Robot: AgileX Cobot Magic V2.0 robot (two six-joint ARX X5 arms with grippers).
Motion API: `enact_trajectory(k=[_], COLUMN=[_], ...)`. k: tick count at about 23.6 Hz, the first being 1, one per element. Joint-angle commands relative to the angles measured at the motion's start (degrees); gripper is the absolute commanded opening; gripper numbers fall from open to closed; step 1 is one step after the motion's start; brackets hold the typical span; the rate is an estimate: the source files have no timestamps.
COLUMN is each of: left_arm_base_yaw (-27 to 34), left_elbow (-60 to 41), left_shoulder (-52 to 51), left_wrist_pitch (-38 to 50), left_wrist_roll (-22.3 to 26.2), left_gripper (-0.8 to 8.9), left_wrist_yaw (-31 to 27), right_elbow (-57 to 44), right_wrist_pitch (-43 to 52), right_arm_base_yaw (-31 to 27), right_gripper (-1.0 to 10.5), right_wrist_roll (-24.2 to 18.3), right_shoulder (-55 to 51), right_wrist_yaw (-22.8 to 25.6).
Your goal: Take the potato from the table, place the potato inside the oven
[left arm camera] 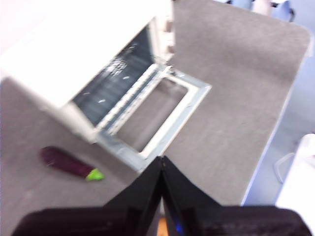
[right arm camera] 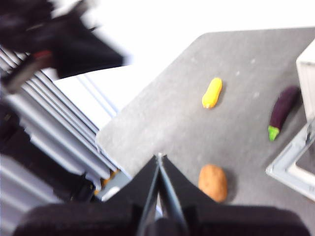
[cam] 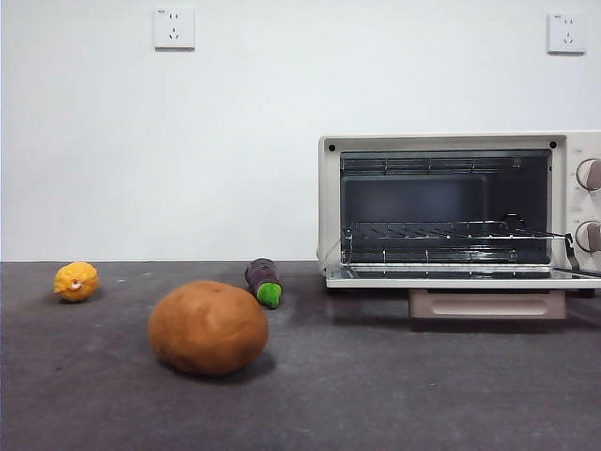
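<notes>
The potato (cam: 208, 327) is a large orange-brown oval lying on the dark grey table (cam: 394, 385), left of centre and near the front. It also shows in the right wrist view, potato (right arm camera: 213, 182), far below my right gripper (right arm camera: 159, 158), whose jaws are shut on nothing. The cream-white oven (cam: 460, 207) stands at the right with its door (cam: 470, 278) folded down and its wire rack (cam: 441, 230) visible. My left gripper (left arm camera: 161, 160) hangs high in front of the oven (left arm camera: 88, 64) and its open door (left arm camera: 162, 118), jaws shut and empty. Neither gripper shows in the front view.
A small yellow-orange fruit (cam: 76, 281) lies at the far left. A dark purple eggplant with a green tip (cam: 264, 282) lies between the potato and the oven. The table's edge (left arm camera: 275, 128) runs beside the oven. Two wall sockets sit high on the white wall.
</notes>
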Motion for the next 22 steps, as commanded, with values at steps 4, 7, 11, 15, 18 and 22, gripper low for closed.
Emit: enact_trajectory(k=[4, 7, 11, 15, 18, 22], left_arm_base_yaw=[-0.02, -0.04, 0.13, 0.24, 0.22, 0.22], left_elbow=[-1.62, -8.85, -19.71, -31.28, -38.82, -48.96], left_shoulder=[-10.54, -17.88, -24.74, -30.97, -34.86, -41.70], left_wrist_pitch=[0.26, 0.26, 0.28, 0.28, 0.26, 0.26], left_wrist_roll=[-1.92, -3.08, -4.79, -6.95, -9.38, -11.13], left_gripper=[-0.05, -0.05, -0.05, -0.05, -0.05, -0.05], left_wrist_yaw=[0.92, 1.36, 0.68, -1.95, -1.27, -1.51], right_elbow=[0.20, 0.22, 0.22, 0.26, 0.33, 1.27], right_wrist_pitch=[12.52, 16.13, 16.22, 16.55, 17.35, 17.73], right_arm_base_yaw=[6.54, 15.15, 24.35, 33.48, 38.18, 43.19], right_gripper=[0.0, 0.0, 0.0, 0.0, 0.0, 0.1], right_wrist_roll=[9.97, 12.68, 12.68, 12.70, 12.72, 12.68], right_shoulder=[3.02, 6.38, 10.86, 17.25, 22.60, 31.23], right_wrist_yaw=[-0.09, 3.67, 11.87, 20.04, 24.28, 28.50])
